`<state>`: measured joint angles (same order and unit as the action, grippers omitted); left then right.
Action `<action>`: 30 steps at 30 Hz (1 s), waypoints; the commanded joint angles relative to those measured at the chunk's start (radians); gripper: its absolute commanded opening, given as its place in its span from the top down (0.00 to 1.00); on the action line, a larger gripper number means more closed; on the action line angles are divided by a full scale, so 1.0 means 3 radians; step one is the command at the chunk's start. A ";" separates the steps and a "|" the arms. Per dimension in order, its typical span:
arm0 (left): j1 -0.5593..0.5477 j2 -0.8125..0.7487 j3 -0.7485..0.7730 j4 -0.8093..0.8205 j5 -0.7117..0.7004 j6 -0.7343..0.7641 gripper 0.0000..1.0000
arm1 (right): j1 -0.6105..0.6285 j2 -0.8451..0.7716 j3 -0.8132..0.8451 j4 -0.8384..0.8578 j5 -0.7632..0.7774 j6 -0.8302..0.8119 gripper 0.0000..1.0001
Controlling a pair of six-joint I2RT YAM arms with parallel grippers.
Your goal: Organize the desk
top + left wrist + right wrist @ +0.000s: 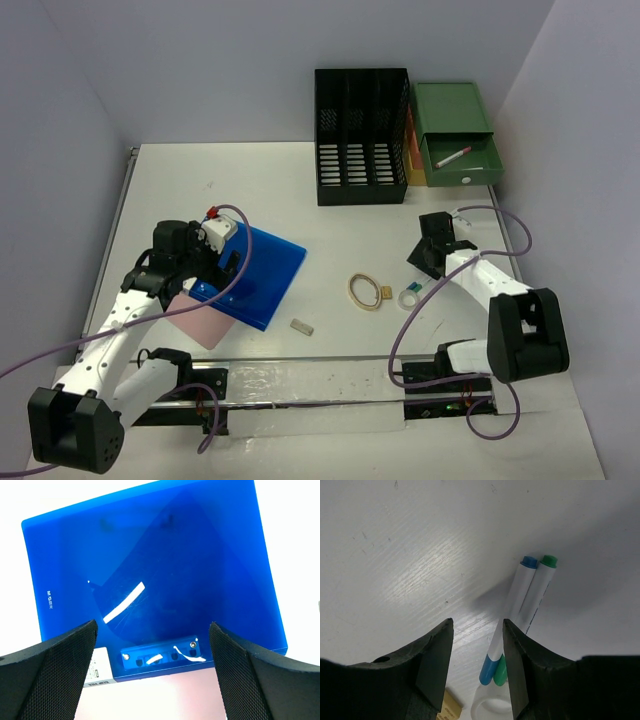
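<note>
Slippage is judged the main risk at the left gripper (152,626). The blue folder (165,555) directly beneath it is thin and glossy and lies flat, partly over a pink sheet (205,322). An edge might not be caught, or the sheet might be dragged along with it. Below the right gripper (477,625), two pens lie touching side by side, reaching ahead of the jaws: a blue-capped marker (512,605) and a green-capped marker (537,592). If the jaws are closed from this offset, only one may be pinched and the other rolled away. The tape roll (490,705) just behind the fingers could also be knocked.

The left gripper is seen spread wide, with nothing grasped and nothing touched; the folder's clip end lies under the gap. The right gripper is held partly apart and released. Desk, the marker ends and part of the tape roll are seen through its gap and nothing is clamped, though contact between one finger and the markers cannot be ruled out. The desk lies beneath both grippers.
</note>
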<state>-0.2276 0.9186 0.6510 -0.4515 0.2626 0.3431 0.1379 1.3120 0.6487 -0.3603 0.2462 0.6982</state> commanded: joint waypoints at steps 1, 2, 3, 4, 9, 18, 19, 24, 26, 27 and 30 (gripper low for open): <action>-0.0008 -0.0005 0.0013 0.0145 -0.0007 -0.0019 0.01 | 0.0012 -0.0165 0.0002 0.0011 0.0159 0.0103 0.48; -0.0008 -0.0009 0.0009 0.0145 -0.0011 -0.0019 0.01 | 0.0016 -0.0188 -0.0037 0.0043 0.0170 0.0134 0.47; -0.0008 -0.0014 0.0008 0.0145 -0.0007 -0.0019 0.01 | 0.0011 -0.0200 -0.0054 0.0054 0.0171 0.0151 0.47; -0.0008 -0.0014 0.0008 0.0149 -0.0006 -0.0019 0.01 | 0.0011 -0.0192 -0.0060 0.0051 0.0171 0.0152 0.47; -0.0008 0.0000 0.0009 0.0144 -0.0016 -0.0019 0.01 | 0.0011 -0.0040 -0.0021 -0.0003 0.0169 0.0171 0.46; -0.0008 0.0001 0.0013 0.0145 -0.0011 -0.0024 0.01 | 0.0015 -0.0049 -0.0049 -0.0094 0.0269 0.0204 0.45; -0.0008 0.0000 0.0013 0.0144 -0.0011 -0.0024 0.01 | 0.0011 -0.0035 -0.0076 -0.0066 0.0236 0.0188 0.45; -0.0008 -0.0015 0.0019 0.0134 -0.0027 -0.0029 0.01 | 0.0016 0.0175 -0.0034 0.0076 -0.0008 0.0096 0.46; -0.0008 -0.0018 0.0019 0.0129 -0.0033 -0.0024 0.01 | 0.0011 0.0305 0.0014 0.0083 -0.0058 0.0059 0.46; -0.0008 -0.0016 0.0019 0.0129 -0.0035 -0.0024 0.01 | 0.0011 0.0345 0.0024 0.0079 -0.0077 0.0051 0.46; -0.0008 -0.0010 0.0024 0.0128 -0.0043 -0.0029 0.01 | 0.0011 0.0516 0.0135 0.0075 -0.0202 -0.0006 0.48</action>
<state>-0.2276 0.9195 0.6510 -0.4515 0.2566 0.3431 0.1379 1.3991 0.6518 -0.3493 0.2376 0.7205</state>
